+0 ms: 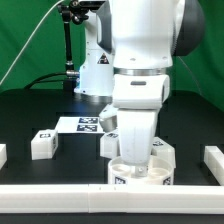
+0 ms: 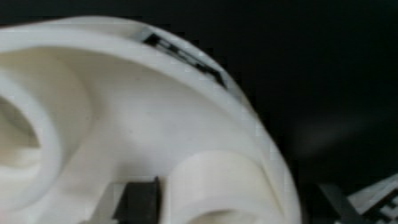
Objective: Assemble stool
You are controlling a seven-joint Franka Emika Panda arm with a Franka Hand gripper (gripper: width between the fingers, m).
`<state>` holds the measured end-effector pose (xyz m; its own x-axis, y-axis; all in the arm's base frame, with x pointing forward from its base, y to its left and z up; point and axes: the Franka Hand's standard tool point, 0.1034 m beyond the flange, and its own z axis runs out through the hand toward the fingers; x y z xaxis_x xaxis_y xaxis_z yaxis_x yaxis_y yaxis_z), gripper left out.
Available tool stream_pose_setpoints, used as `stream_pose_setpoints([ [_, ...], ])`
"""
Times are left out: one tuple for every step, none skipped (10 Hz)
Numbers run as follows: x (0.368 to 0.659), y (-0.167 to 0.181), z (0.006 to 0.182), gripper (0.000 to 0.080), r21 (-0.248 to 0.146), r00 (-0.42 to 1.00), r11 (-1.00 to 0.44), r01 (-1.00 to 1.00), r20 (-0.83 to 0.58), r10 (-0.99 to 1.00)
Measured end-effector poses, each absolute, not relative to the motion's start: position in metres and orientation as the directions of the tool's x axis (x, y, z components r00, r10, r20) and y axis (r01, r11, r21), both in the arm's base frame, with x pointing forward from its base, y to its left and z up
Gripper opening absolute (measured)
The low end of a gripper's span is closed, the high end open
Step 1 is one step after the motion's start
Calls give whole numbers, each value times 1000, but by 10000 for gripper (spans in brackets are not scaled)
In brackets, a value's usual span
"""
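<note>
Jaws at the seat (image 1: 150, 172)
Jaws pinch the seat: likely light, stiff, slick plastic, best gripped across its wall.

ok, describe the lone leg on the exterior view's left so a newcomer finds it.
Start at the marker board lying flat on the table. Nearer the camera and toward the exterior view's left of it stands a stubby white leg, tag on top. Unlike the round seat under the gripper, it stands alone.
</note>
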<state>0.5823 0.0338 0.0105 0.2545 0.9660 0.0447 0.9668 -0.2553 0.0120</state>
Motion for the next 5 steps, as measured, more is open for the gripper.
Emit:
stream_pose_setpoints([
  [585,41,10,320,13,249,-250,968,47,967],
  [588,48,11,320,14,249,-250,968,49,967],
  [591,56,11,320,10,260,-261,965,50,964],
  [591,63,11,320,7,277,-278,961,51,959],
  [590,70,11,320,6,301,-301,953,52,952],
])
